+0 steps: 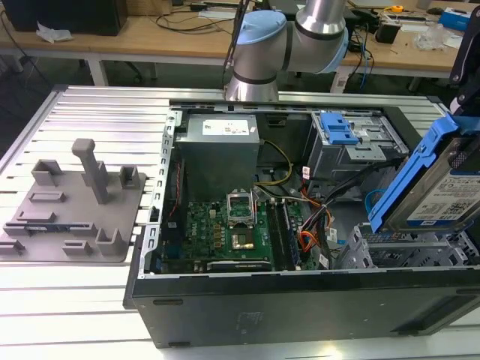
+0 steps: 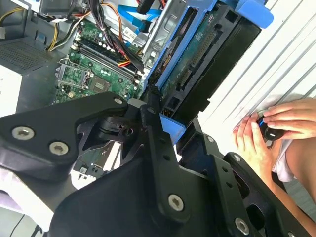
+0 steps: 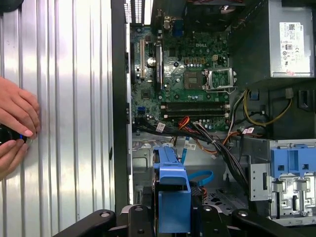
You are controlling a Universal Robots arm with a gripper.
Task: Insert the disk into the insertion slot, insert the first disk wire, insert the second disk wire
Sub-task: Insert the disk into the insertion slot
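My gripper (image 3: 170, 219) is shut on the disk (image 1: 442, 191), a silver drive with a white label in a bright blue carrier (image 3: 170, 190). In the exterior view the disk hangs tilted over the lower right corner of the open computer case, just above the insertion slot (image 1: 375, 253), a grey perforated cage. In the second wrist view the black fingers (image 2: 150, 106) clamp the edge of the carrier (image 2: 197, 64). The first disk wire (image 3: 200, 176), a light-blue flat cable, loops just beyond the carrier over the cage floor (image 3: 217, 197). The second disk wire is hidden among the dark cable bundle.
A taller grey bay with a blue latch (image 1: 337, 129) stands behind the slot. The orange flat cable (image 1: 307, 241) and the motherboard (image 1: 225, 232) lie to the exterior view's left of it. A grey fixture plate (image 1: 67, 206) sits outside the case. A person's hands (image 3: 15, 128) hold a small dark object on the ribbed table.
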